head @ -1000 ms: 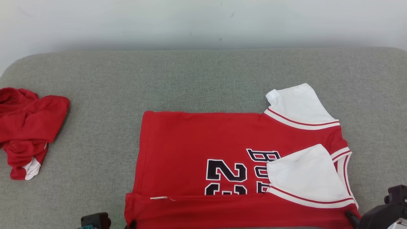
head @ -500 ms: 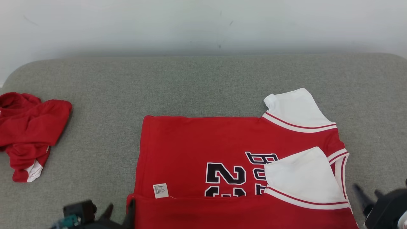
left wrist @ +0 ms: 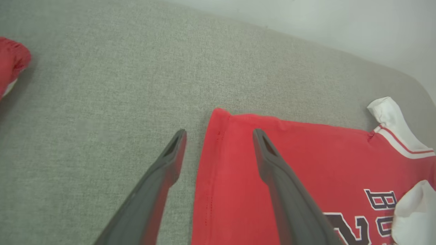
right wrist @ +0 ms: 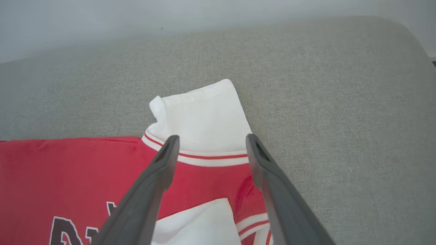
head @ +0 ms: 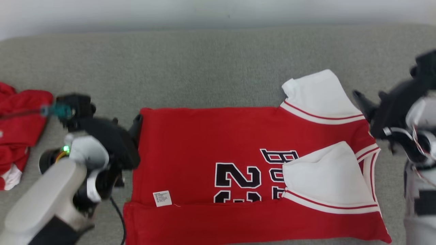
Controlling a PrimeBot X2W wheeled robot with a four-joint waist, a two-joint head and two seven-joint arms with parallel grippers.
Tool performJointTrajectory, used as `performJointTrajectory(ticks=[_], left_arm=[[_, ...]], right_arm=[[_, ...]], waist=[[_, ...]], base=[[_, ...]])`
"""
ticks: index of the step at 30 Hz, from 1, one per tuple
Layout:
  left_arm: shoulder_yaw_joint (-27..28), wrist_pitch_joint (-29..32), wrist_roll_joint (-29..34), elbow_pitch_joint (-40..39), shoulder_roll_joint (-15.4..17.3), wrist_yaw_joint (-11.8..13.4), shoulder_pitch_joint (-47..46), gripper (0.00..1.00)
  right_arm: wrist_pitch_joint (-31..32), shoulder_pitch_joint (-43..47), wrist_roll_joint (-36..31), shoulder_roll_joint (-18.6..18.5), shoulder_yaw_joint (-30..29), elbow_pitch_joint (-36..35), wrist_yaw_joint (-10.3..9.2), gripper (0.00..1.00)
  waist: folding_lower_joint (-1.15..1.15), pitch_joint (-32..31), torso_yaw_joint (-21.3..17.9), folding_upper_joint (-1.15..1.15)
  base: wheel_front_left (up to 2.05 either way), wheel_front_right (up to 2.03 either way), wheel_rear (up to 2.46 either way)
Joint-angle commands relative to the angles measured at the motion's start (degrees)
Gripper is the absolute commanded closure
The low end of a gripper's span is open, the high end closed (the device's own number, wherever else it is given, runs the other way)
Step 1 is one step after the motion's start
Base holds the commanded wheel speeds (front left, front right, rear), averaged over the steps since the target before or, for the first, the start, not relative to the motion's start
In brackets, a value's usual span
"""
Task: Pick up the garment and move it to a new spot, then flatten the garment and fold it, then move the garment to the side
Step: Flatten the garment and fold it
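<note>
The jersey [head: 218, 146] lies lengthwise left to right; the left fingers [left wrist: 168, 160], spread, straddle its far hem corner [left wrist: 219, 115], the right fingers [right wrist: 161, 163], spread too, flank the far sleeve [right wrist: 201, 115].

Red jersey [head: 204, 143] flat on couch — near edge folded over.

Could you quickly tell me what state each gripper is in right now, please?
Left gripper: open, holding nothing.
Right gripper: open, holding nothing.

Grey cushion [head: 218, 68], red jersey [head: 204, 143] (part-folded), red heap [head: 20, 119]
</note>
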Motion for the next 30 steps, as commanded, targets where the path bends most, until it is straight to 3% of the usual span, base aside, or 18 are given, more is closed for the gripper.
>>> performJointTrajectory(ticks=[1, 12, 19, 30], left_arm=[[-0.37, 1.01, -0.58, 1.00, -0.30, -0.13, -1.47, 0.00], [-4.78, 12.83, 2.18, 10.10, -1.91, -0.23, -16.73, 0.00], [-8.74, 19.31, 4.37, 9.83, -0.82, 0.79, -19.58, 0.00], [-10.43, 21.62, 5.66, 6.89, 0.34, 2.04, -20.15, 0.00]], right_arm=[[0.23, -1.51, -0.27, -0.12, 0.74, 1.17, -0.10, 0.00], [-3.80, -18.68, -2.19, -3.30, 7.23, 15.50, -0.10, 0.00], [-5.38, -20.96, -1.99, -4.27, 8.34, 18.20, -0.10, 0.00], [-6.46, -20.88, -1.55, -4.78, 8.83, 20.31, -0.10, 0.00]], waist=[[-0.01, 3.97, -1.21, -0.01], [-0.01, 11.46, -1.16, -0.01], [-0.01, 12.28, -0.56, -0.01], [-0.01, 11.68, -0.36, -0.01]], base=[[0.00, 0.00, 0.00], [0.00, 0.00, 0.00], [0.00, 0.00, 0.00], [0.00, 0.00, 0.00]])
